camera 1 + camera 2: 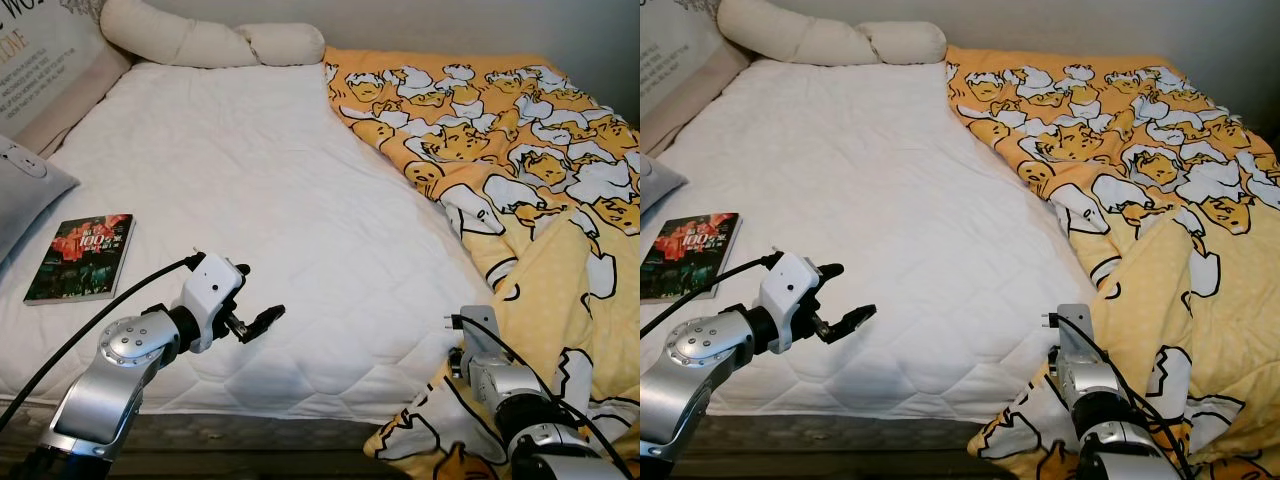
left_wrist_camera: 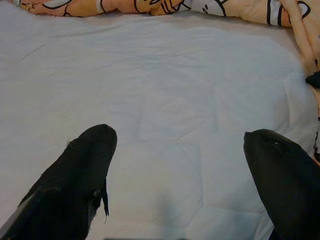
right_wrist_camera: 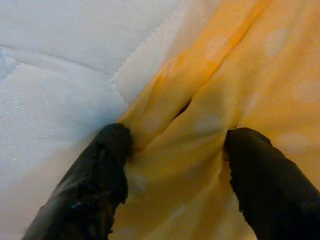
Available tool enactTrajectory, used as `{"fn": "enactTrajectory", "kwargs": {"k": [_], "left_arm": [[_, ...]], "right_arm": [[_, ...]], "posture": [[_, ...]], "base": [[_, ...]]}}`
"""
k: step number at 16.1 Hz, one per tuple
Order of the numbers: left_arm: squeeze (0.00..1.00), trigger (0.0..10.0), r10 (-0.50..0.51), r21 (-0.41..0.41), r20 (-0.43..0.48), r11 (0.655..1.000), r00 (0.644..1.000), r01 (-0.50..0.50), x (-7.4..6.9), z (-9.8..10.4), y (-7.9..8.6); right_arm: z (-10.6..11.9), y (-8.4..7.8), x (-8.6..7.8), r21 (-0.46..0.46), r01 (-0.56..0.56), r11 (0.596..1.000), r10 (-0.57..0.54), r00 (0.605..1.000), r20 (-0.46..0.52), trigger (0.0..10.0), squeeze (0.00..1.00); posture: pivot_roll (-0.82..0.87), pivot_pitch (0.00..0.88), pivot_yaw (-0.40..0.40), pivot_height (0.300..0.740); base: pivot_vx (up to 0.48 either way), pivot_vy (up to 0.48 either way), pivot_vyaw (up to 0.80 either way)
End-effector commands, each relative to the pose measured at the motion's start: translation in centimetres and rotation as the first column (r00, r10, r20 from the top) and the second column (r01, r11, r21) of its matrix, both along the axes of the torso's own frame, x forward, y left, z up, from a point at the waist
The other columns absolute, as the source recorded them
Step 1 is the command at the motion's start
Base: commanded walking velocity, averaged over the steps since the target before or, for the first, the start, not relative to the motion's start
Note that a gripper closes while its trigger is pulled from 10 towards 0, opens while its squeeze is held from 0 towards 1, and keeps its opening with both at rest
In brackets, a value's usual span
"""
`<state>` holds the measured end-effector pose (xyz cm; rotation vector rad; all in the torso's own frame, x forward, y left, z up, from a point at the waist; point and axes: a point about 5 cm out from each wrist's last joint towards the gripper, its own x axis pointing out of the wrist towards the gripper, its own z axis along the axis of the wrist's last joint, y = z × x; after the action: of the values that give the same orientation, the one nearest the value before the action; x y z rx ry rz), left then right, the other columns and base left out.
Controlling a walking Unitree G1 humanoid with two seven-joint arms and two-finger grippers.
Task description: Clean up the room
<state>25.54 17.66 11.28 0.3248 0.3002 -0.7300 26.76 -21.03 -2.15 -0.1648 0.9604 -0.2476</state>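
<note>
Bed-making step: right gripper [image 3: 175,150], jaws spread astride a fold of the yellow cartoon-print quilt [image 1: 520,150], must pinch it next; left gripper [image 2: 180,165] hovers over the white quilted mattress [image 1: 270,200], jaws spread

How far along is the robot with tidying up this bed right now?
Early on. Nothing looks finished: the yellow duvet lies bunched over the right half, leaving the white mattress bare. In hand: the right gripper has its fingers open around a fold of the duvet's edge near the foot of the bed. The left gripper hovers open above the mattress. Left: spreading the duvet and clearing the book.
</note>
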Motion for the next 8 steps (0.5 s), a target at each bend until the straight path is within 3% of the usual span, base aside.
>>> {"fn": "enactTrajectory", "kwargs": {"k": [1, 5, 8], "left_arm": [[0.10, 10.0, -0.008, -0.001, -0.016, 1.000, 1.000, 0.008, -0.01, -0.01, 0.23], [0.10, 10.0, -0.023, -0.003, -0.018, 1.000, 1.000, 0.023, 0.29, 0.03, 0.06], [0.10, 10.0, -0.027, 0.000, -0.017, 1.000, 0.999, 0.027, 0.58, 0.07, -0.09]], "right_arm": [[-0.11, 0.22, 0.13, 0.068, 0.015, 0.998, -0.015, 1.000, 0.004, 0.0, 0.00], [-0.89, 0.12, -0.47, 0.197, 0.086, 0.977, -0.090, 0.996, 0.009, 0.0, 0.00], [-1.01, -0.22, -0.62, 0.236, 0.100, 0.967, -0.105, 0.994, 0.009, 0.0, 0.00]], "posture": [[0.01, 0.000, -0.007, 0.740], [0.00, 0.000, 0.002, 0.740], [0.00, 0.000, 0.007, 0.740]], "base": [[0.000, 0.000, 0.00], [0.000, 0.000, 0.00], [0.000, 0.000, 0.00]]}}
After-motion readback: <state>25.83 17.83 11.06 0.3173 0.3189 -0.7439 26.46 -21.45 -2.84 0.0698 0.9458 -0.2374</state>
